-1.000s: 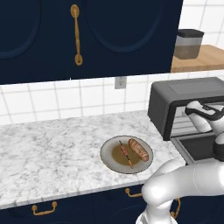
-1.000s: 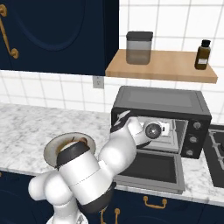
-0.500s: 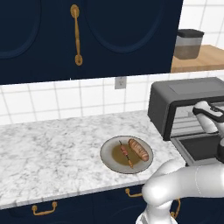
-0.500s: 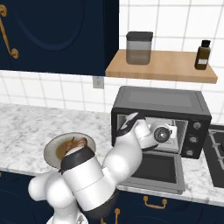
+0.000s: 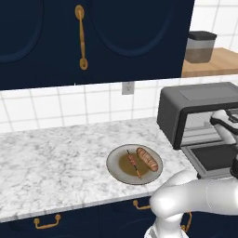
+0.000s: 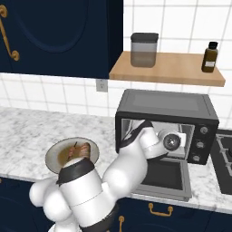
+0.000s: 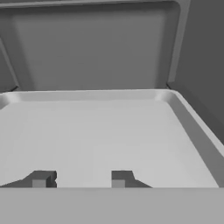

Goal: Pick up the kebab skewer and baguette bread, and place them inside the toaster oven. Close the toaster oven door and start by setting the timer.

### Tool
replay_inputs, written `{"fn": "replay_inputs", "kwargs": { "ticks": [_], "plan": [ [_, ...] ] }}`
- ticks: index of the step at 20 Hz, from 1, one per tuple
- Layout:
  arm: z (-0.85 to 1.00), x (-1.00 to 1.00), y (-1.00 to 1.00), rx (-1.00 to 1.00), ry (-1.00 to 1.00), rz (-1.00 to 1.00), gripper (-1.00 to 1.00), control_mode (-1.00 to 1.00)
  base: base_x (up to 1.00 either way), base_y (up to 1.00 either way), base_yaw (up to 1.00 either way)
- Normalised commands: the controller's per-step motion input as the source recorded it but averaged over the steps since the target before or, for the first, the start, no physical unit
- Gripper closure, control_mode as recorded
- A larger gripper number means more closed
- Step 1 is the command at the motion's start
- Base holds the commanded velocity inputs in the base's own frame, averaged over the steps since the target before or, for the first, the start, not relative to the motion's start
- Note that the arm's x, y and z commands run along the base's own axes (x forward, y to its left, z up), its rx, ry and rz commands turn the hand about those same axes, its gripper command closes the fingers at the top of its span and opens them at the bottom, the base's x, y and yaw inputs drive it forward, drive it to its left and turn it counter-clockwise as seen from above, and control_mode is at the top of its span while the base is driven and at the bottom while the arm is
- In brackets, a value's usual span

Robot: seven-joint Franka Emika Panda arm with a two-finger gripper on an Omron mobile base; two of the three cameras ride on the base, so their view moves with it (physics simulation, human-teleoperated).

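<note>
Matt grey toaster oven, marble counter

The gripper is pulling back toward the front of the open toaster oven, its fingers drawing closer together.

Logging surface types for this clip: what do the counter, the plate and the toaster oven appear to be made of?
The counter looks like polished marble or a stone imitation: white with grey veining. The plate seems glazed ceramic, with a grey rim and brownish centre, though the render leaves that open. The toaster oven looks like matte dark grey painted metal; its inner tray reads as pale brushed metal.
</note>
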Motion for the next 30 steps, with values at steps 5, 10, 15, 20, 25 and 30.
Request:
{"fn": "replay_inputs", "kwargs": {
  "ticks": [5,10,15,20,25,30],
  "plan": [
    [-0.82,-0.57,-0.1,0.0,0.18,0.04,-1.0,-1.0,0.0,0.0,0.0],
    [-0.91,-0.7,-0.21,0.0,0.16,0.05,-1.0,-1.0,0.0,0.0,0.0],
    [-0.95,-0.76,-0.26,0.0,0.14,0.05,-1.0,-1.0,0.0,0.0,0.0],
    [-0.91,-0.77,-0.24,0.0,0.1,0.05,-1.0,-1.0,0.0,0.0,0.0],
    [-0.87,-0.73,-0.2,0.0,0.09,0.04,-1.0,-1.0,0.0,0.0,0.0],
    [-0.84,-0.69,-0.13,0.0,0.03,0.02,-1.0,-1.0,0.0,0.0,0.0]
  ]
}}
